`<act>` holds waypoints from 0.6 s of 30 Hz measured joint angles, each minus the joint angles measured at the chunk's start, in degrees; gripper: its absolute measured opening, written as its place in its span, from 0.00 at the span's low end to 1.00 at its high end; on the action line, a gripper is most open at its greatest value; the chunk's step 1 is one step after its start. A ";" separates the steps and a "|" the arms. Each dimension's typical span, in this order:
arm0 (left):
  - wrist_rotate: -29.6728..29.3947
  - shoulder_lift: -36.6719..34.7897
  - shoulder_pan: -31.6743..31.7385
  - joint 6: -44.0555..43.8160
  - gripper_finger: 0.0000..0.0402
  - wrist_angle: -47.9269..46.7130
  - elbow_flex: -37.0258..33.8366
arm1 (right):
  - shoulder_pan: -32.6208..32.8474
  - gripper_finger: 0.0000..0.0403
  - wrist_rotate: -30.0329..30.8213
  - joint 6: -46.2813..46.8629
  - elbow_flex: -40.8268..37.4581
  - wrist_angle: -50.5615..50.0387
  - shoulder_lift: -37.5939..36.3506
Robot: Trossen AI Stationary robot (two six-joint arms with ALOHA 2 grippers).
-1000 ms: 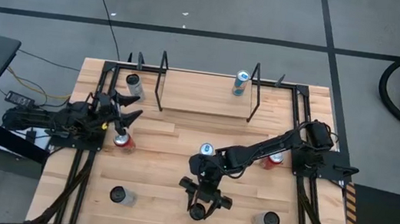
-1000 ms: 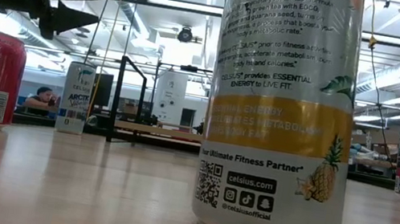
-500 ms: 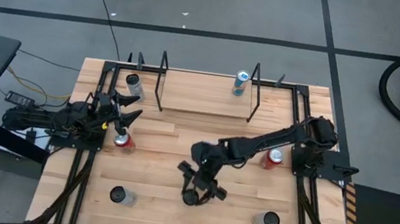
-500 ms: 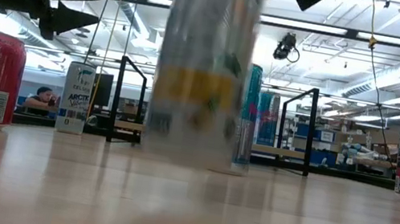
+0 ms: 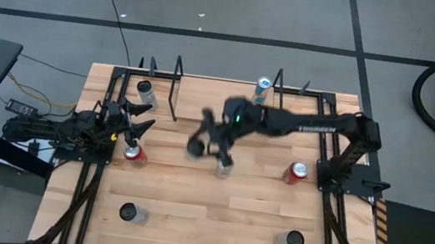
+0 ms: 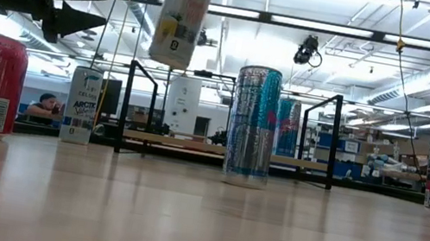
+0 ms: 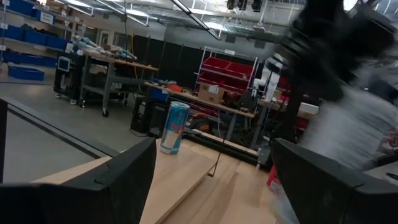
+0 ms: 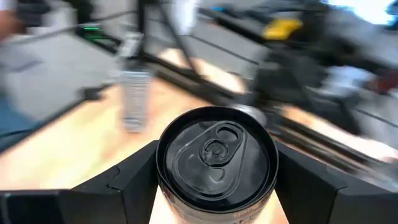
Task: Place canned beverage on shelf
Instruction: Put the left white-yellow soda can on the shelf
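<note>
The light wood board of the low black-framed shelf [image 5: 224, 102] is lying mostly bare, with one blue-and-silver slim can [image 5: 263, 90] standing by its right end frame. Another silver-and-blue can [image 5: 222, 167] is standing upright mid-table. Red cans [image 5: 134, 153] [image 5: 298, 172] are flanking the middle, well apart.

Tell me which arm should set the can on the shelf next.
Right. Its gripper is already shut on the can, lifted off the table and close to the shelf. The left gripper waits open at the table's left edge.
</note>
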 joint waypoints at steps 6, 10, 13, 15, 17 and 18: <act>-0.01 0.00 0.00 -0.12 0.80 0.00 0.00 | -9.94 0.68 3.58 2.07 5.66 -4.15 -1.28; -0.01 0.00 0.01 0.08 0.80 0.02 0.00 | -16.14 0.68 3.99 3.44 9.30 -8.08 -1.37; -0.02 0.00 0.00 0.06 0.80 0.00 0.00 | -20.44 0.68 3.71 4.77 11.38 -10.78 -1.70; -0.02 0.02 0.00 -0.56 0.80 -0.02 0.00 | -23.24 0.68 3.39 5.94 11.67 -10.86 -1.91; 0.00 0.00 0.02 -1.22 0.80 0.00 0.00 | -25.86 0.68 2.33 7.29 11.70 -11.26 -2.02; 0.00 0.00 0.01 -1.24 0.80 0.00 0.00 | -27.29 0.68 1.38 8.16 11.70 -11.27 -2.02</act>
